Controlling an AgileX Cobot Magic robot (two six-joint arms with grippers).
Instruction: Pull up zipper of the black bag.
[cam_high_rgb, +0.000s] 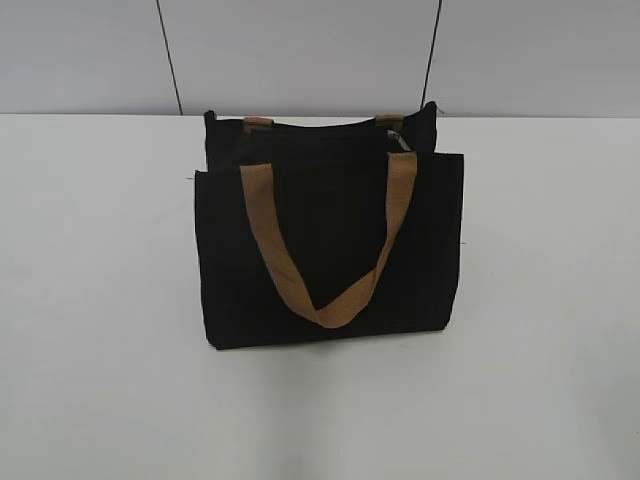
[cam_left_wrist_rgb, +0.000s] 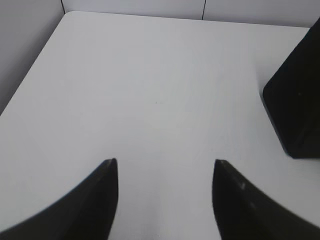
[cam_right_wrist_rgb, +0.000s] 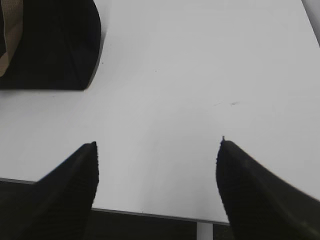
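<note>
Your black bag (cam_high_rgb: 330, 255) stands upright at centre frame on the white table (cam_high_rgb: 100, 300), tan strap (cam_high_rgb: 330, 260) drooping down its front. Zipper (cam_high_rgb: 405, 141): small silver glint at the bag's top right edge, detail unclear. Your left gripper (cam_left_wrist_rgb: 164, 162) and right gripper (cam_right_wrist_rgb: 157, 144) are both spread wide, holding nothing, over bare tabletop beside the bag.

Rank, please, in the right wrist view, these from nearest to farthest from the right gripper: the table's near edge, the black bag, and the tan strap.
1. Table's near edge, just below the right gripper.
2. Black bag, upper left.
3. Tan strap, far left edge.
</note>
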